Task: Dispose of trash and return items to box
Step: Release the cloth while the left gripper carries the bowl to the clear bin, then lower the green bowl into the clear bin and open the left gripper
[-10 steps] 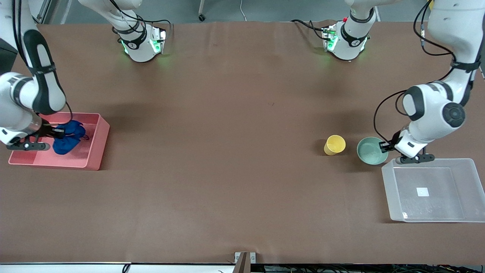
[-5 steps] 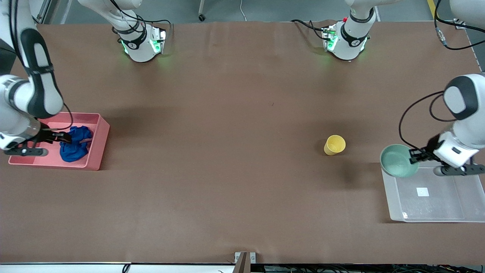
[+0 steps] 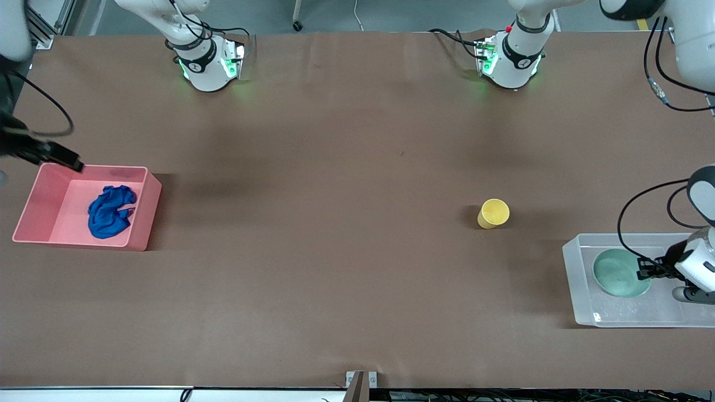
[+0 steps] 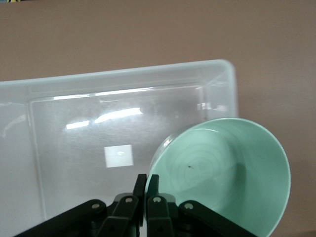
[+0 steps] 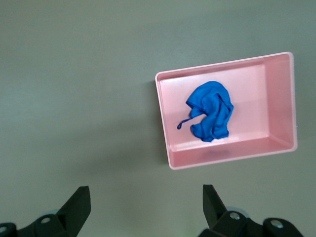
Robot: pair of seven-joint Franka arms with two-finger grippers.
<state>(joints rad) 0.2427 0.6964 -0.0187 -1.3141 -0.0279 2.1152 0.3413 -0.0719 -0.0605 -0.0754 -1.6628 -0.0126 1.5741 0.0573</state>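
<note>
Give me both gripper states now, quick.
Left gripper: shut on the rim of the pale mint-green bowl, over the clear plastic tub.
Right gripper: open, holding nothing.

Blue trash wad (image 3: 110,211) in pink bin (image 3: 33,195); mint bowl (image 3: 620,272) held over clear box (image 3: 575,279); yellow cup (image 3: 494,213) upright on table.

Trash (image 3: 110,211) in bin (image 3: 142,215) at right arm's end, bowl (image 3: 620,273) held over box (image 3: 578,279), cup (image 3: 493,213) nearby
</note>
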